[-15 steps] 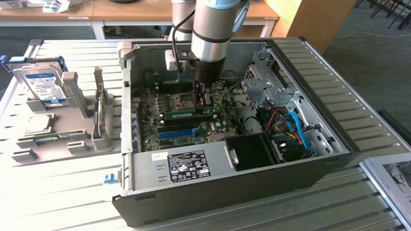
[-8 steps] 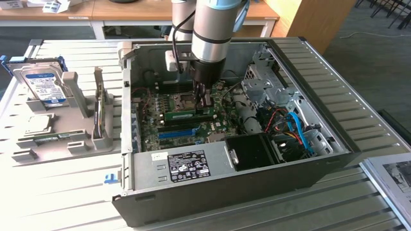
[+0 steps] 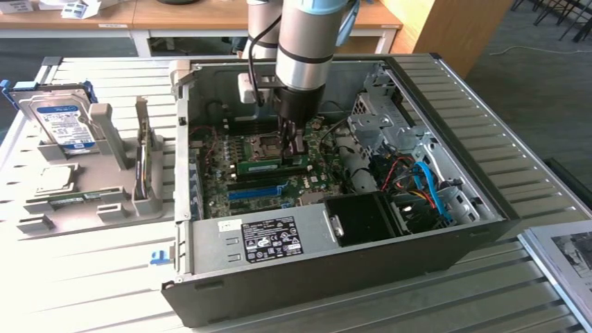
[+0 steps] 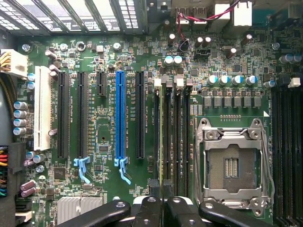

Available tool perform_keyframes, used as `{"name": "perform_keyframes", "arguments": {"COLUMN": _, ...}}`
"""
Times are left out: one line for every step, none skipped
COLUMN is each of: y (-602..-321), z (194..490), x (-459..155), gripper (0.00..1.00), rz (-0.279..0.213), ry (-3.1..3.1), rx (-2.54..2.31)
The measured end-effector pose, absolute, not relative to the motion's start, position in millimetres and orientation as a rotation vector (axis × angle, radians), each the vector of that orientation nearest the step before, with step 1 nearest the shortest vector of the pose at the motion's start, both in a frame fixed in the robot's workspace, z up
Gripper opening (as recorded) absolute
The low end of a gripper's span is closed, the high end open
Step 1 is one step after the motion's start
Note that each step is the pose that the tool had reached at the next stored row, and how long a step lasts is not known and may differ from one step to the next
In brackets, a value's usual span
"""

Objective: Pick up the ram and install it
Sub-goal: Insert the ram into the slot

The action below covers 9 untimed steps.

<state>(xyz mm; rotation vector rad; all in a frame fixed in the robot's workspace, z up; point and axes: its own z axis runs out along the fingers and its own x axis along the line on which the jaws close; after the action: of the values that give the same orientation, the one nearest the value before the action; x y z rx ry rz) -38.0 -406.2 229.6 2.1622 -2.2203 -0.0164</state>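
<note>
Two blocks fill the near end of the open case on the slatted tabletop: a labelled power supply and, to the exterior view's right, a black fan shroud with blue and red cables beside it. Behind them lies the motherboard, with a blue slot nearest. Just past that slot the ram stands on its long edge along the memory slots, green with a pale label, next to the CPU socket; whether it is fully seated cannot be told. The jaws come straight down on its top edge, toward its end on the exterior view's right, and are drawn close on it. In the wrist view the black fingers leave a thin gap, and the memory slots run away from them between the blue slot and the socket. The arm rises upright from there. To the exterior view's left of the case, a grey holder carries a CPU, a second stick on edge and a hard drive. Farthest back stand wooden desks.
</note>
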Motion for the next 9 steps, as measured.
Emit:
{"name": "perform_keyframes", "arguments": {"y": -406.2, "z": 229.3, "x": -38.0, "gripper": 0.12, "rz": -0.016, "ry": -2.22, "rx": 2.162}}
{"name": "perform_keyframes", "arguments": {"y": -406.2, "z": 229.2, "x": -38.0, "gripper": 0.12, "rz": -0.016, "ry": -2.22, "rx": 2.162}}
{"name": "perform_keyframes", "arguments": {"y": -406.2, "z": 229.2, "x": -38.0, "gripper": 0.12, "rz": -0.016, "ry": -2.22, "rx": 2.162}}
{"name": "perform_keyframes", "arguments": {"y": -406.2, "z": 229.2, "x": -38.0, "gripper": 0.12, "rz": -0.016, "ry": -2.22, "rx": 2.162}}
{"name": "perform_keyframes", "arguments": {"y": -406.2, "z": 229.1, "x": -38.0, "gripper": 0.12, "rz": -0.016, "ry": -2.22, "rx": 2.162}}
{"name": "perform_keyframes", "arguments": {"y": -406.2, "z": 229.0, "x": -38.0, "gripper": 0.12, "rz": -0.016, "ry": -2.22, "rx": 2.162}}
{"name": "perform_keyframes", "arguments": {"y": -406.2, "z": 228.9, "x": -37.9, "gripper": 0.12, "rz": -0.017, "ry": -2.221, "rx": 2.162}}
{"name": "perform_keyframes", "arguments": {"y": -406.4, "z": 229.0, "x": -37.9, "gripper": 0.12, "rz": -0.017, "ry": -2.221, "rx": 2.162}}
{"name": "perform_keyframes", "arguments": {"y": -406.5, "z": 229.0, "x": -37.9, "gripper": 0.12, "rz": -0.016, "ry": -2.22, "rx": 2.162}}
